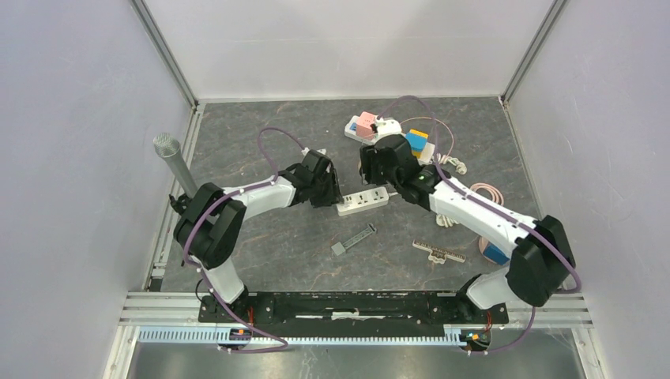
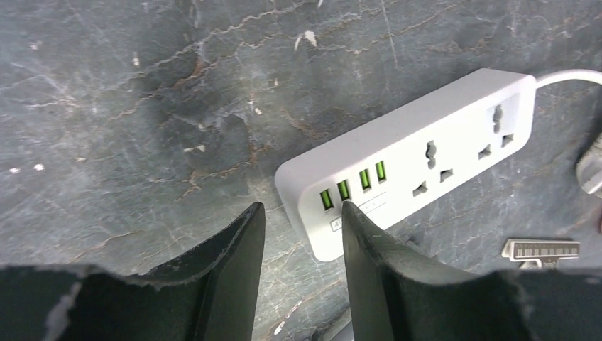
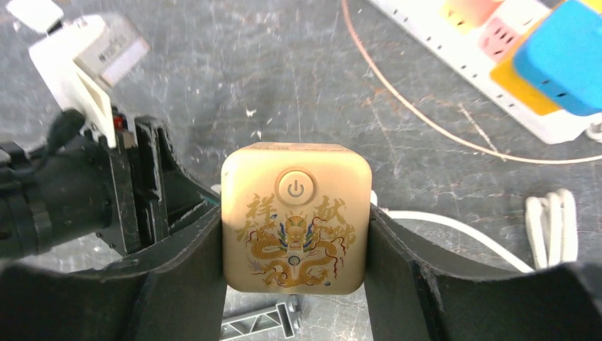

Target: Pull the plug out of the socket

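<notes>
Pale lavender walls [image 1: 340, 47] are enclosing the dark, veined table [image 1: 300, 264] on left, right and far sides; light is falling evenly.

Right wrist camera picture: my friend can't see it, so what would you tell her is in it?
A gold cube-shaped plug with a power button and a dragon drawing is squeezed in the right pincer. Behind it is a dark stone-look table, with a white power strip carrying colourful blocks at the top right.

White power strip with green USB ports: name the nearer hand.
Left. The left hand sits at the strip's USB end; the right hand holds the gold plug beyond its far side.
</notes>
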Available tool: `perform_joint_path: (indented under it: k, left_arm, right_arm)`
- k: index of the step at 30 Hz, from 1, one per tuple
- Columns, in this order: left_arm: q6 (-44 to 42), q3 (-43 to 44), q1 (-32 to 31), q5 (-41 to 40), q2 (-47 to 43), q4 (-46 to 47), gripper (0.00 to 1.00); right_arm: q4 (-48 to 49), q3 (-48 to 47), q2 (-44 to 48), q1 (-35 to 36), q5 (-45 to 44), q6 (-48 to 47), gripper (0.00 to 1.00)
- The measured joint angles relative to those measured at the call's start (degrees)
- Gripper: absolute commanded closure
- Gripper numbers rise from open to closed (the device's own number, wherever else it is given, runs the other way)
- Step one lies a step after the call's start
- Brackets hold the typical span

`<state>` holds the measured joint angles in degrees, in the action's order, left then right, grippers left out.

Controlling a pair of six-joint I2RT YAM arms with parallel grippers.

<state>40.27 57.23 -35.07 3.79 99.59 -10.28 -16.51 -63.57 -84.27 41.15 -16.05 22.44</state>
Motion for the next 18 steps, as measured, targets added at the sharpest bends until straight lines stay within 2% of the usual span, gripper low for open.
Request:
perform_joint_path:
  k: [5, 8, 16, 18]
  left_arm:
    - [-2.6, 3.3, 0.0, -3.1, -0.3, -7.6, 0.27]
    - [-2.9, 5.9, 0.0, -7.3, -1.9, -12.7, 0.23]
    - [-2.3, 8.5, 0.0, -24.6, -16.4, -22.0, 0.11]
    - [-2.3, 8.5, 0.1, -27.5, -20.1, -23.2, 0.0]
  right_arm:
    - [1.9, 1.3, 3.1, -1.5, -0.4, 1.5, 1.0]
    - [3.1, 3.8, 3.3, -2.0, 1.8, 2.2, 1.0]
    - [12.3, 11.1, 1.0, -1.6, 18.6, 1.8, 0.99]
    - [15.0, 12.5, -0.2, -0.2, 22.9, 1.1, 0.95]
